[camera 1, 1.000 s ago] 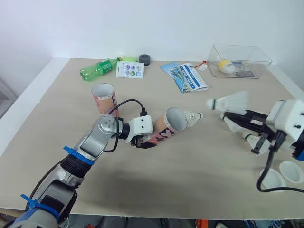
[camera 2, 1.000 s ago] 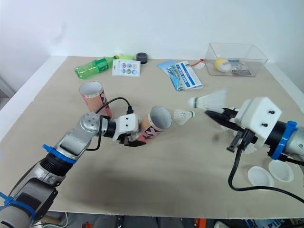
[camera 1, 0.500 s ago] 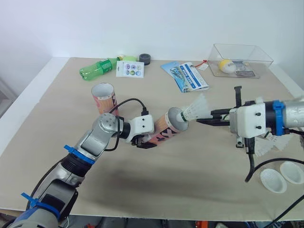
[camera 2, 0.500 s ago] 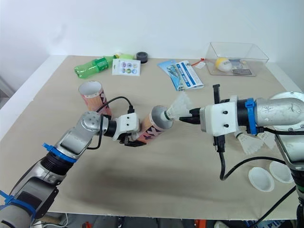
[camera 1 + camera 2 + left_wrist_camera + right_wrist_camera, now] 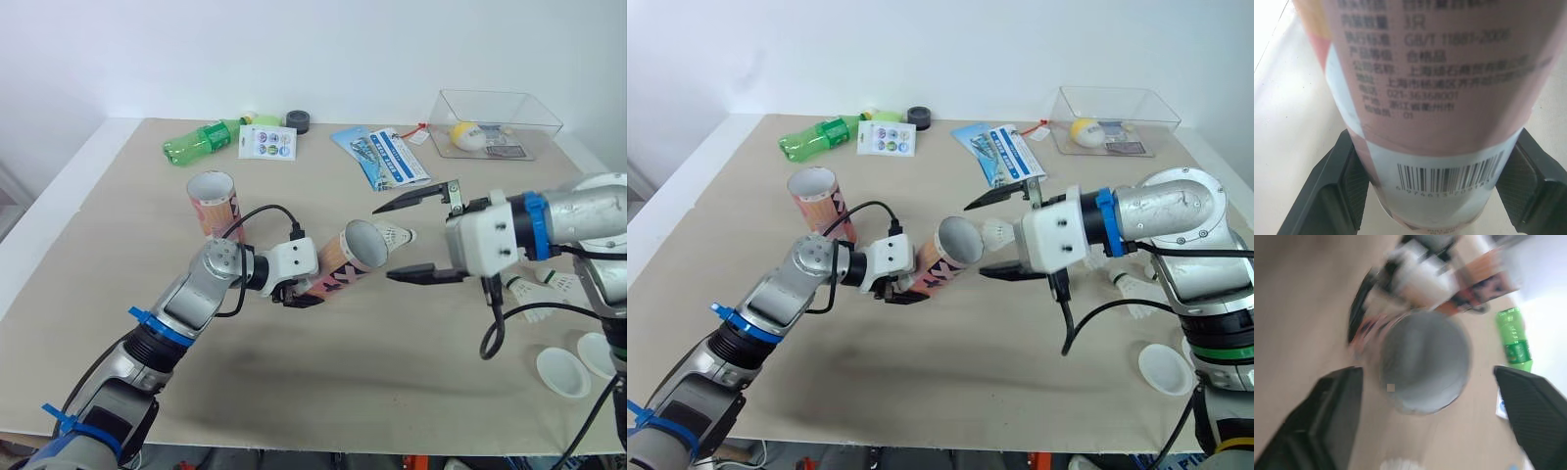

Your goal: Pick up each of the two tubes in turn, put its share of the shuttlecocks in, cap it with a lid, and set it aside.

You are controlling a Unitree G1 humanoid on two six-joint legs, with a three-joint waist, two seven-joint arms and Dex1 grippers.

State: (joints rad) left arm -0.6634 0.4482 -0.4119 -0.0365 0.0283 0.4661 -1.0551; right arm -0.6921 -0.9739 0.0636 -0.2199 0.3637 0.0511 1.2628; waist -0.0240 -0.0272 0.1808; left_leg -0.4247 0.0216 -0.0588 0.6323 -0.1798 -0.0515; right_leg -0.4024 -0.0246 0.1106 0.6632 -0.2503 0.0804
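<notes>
Jaws of the left gripper (image 5: 297,293) pinch the tilted pink tube (image 5: 341,266) at frame centre; jaws of the right gripper (image 5: 384,244) are spread before its mouth, a shuttlecock (image 5: 398,235) just beside.

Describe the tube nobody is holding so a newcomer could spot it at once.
On the tan table, look left of centre, just nearer than the green bottle lying at the far edge. There an upright tube stands with its open mouth up. The second tube lies tilted in the left gripper; this one stands free, untouched.
</notes>
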